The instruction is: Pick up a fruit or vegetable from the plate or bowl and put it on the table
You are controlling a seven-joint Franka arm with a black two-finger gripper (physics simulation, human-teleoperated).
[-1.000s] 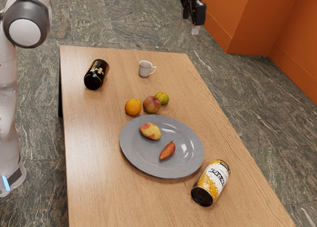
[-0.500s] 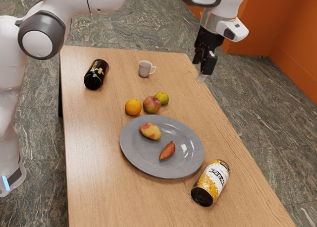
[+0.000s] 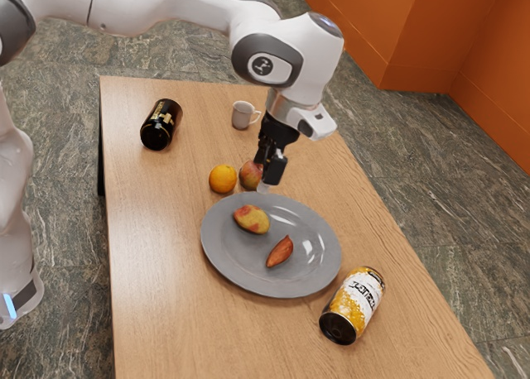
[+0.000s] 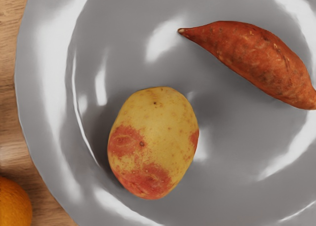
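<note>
Claw (image 3: 265, 179), black, two-fingered: parted and empty, so far as the exterior view told; it hung over the rim of the plate on the side of the fruit outside it. Task's likely object: the potato, within the plate.

Arm (image 3: 286, 52), white: one, reaching in from the exterior view's left to a point above the plate.

Table (image 3: 157, 280), wooden: beneath the plate.

Plate (image 3: 217, 251), grey, round: landmark of this list.

Can (image 3: 354, 306), yellow and white: on its side, just beside the plate.

Container (image 3: 161, 124), black with gold lettering: lying well apart from the plate, beyond the orange.

Mug (image 3: 243, 114), pale: upright, also well apart from the plate.

Sweet potato (image 4: 254, 58), reddish: on the plate, whole (a handsome taper).

Potato (image 4: 154, 142), yellow with red blotches: on the plate, apart from the sweet potato.

Reddish fruit (image 3: 249, 175): off the plate, near its rim, partly behind the claw.

Orange (image 3: 222, 179): off the plate, near the same rim.

Risks, as judged: a finger coming down on the raised rim could have tipped the plate; a grip off the potato's middle could have rolled it along the smooth, curved surface.

Views compared: the exterior gave the can, container and mug, absent from the wrist view; the wrist view gave the potato's small dark eyes, too fine for the exterior.
</note>
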